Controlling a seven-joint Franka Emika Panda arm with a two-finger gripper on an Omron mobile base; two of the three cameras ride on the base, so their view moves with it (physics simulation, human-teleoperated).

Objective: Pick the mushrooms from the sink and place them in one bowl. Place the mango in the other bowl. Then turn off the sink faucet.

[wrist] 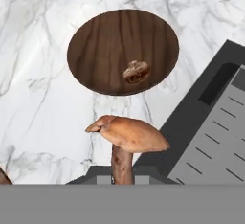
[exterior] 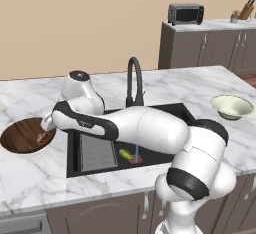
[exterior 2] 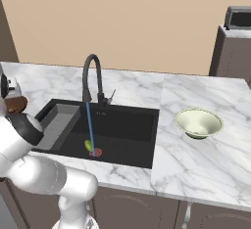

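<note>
Where veined white, marble counter (exterior: pixel 30 173).

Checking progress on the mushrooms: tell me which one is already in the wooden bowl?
The round tan-brown mushroom lies in the wooden bowl; the stemmed mushroom is gripped above the counter.

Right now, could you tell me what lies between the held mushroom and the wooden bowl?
In the hand view, just bare marble counter separates the held mushroom from the wooden bowl, which already holds the other mushroom.
</note>
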